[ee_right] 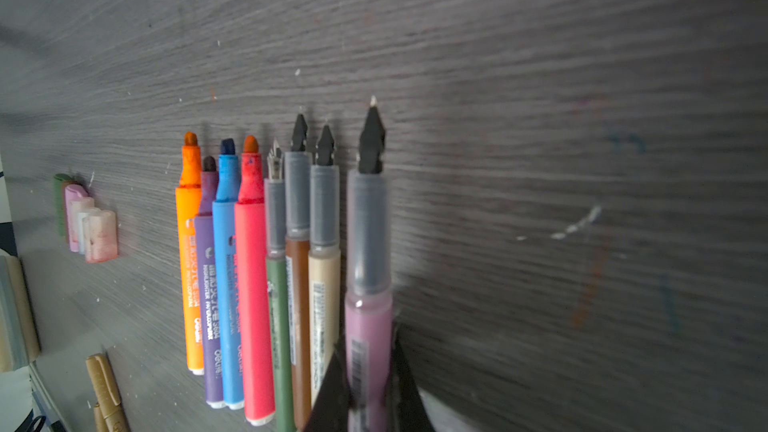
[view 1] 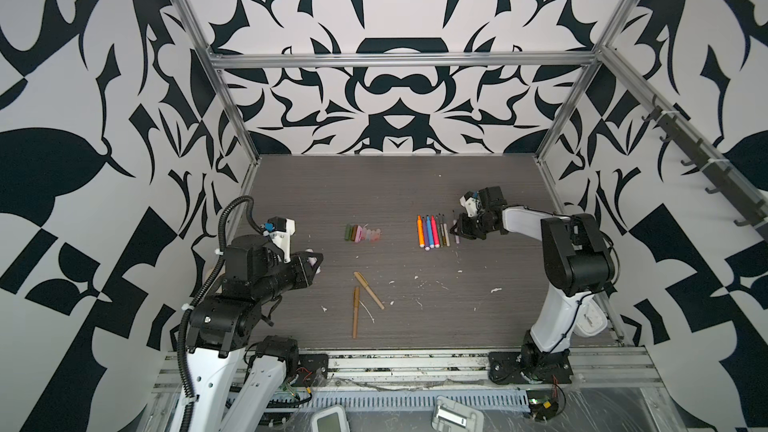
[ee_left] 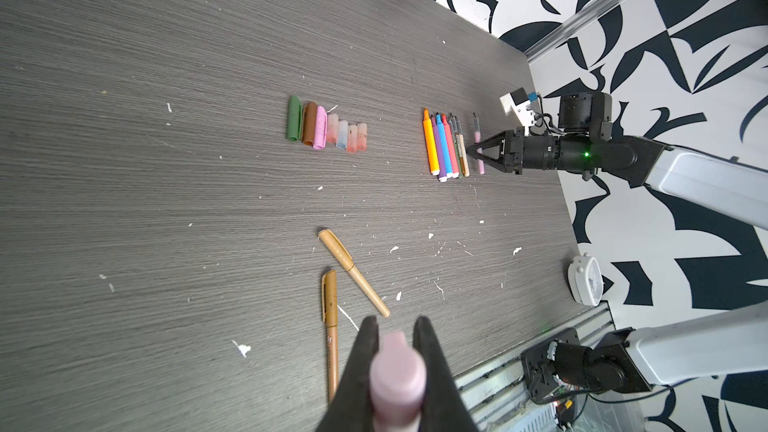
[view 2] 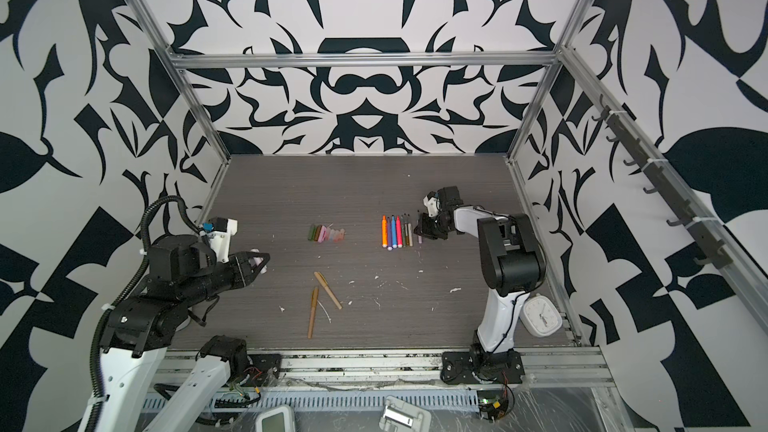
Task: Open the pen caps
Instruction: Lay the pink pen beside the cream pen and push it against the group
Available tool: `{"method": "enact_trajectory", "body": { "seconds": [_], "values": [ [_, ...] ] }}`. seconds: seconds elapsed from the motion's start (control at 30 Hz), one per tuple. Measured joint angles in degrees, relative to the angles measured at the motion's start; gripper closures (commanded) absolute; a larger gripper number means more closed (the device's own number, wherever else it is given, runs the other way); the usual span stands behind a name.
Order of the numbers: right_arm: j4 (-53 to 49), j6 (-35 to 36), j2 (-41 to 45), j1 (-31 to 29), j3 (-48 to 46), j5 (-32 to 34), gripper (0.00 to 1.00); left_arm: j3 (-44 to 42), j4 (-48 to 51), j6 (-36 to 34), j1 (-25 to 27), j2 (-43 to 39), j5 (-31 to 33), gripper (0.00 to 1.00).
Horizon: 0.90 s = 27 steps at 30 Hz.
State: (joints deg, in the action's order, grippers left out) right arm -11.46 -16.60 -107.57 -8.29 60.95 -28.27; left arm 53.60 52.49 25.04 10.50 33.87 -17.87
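Left gripper (ee_left: 395,322) was clamped on a stubby pale pink plastic cap (ee_left: 397,376) — row of loose caps (view 1: 363,233) lay up-right of it in a top view, long axes pointing up-frame. Right gripper (ee_right: 368,332) was clamped on the slim pale pink uncapped pen (ee_right: 369,309), just right of the pen row (view 1: 432,232). Two tan capped pens (view 1: 368,289) lay lower centre, nearer the left arm — held cap barely visible from above.
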Motion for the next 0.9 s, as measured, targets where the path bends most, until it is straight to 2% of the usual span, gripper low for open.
{"method": "enact_trajectory", "body": {
  "seconds": [0.47, 0.9],
  "values": [
    [0.42, -0.81, 1.64, 0.0, -1.66, -0.02, 0.77, -0.02, 0.0, -0.02, -0.04, -0.02, 0.0, 1.0],
    [0.42, -1.05, 1.64, 0.0, -1.66, -0.35, 0.76, -0.02, 0.0, 0.0, -0.04, -0.02, 0.02, 1.0]
  ]
}}
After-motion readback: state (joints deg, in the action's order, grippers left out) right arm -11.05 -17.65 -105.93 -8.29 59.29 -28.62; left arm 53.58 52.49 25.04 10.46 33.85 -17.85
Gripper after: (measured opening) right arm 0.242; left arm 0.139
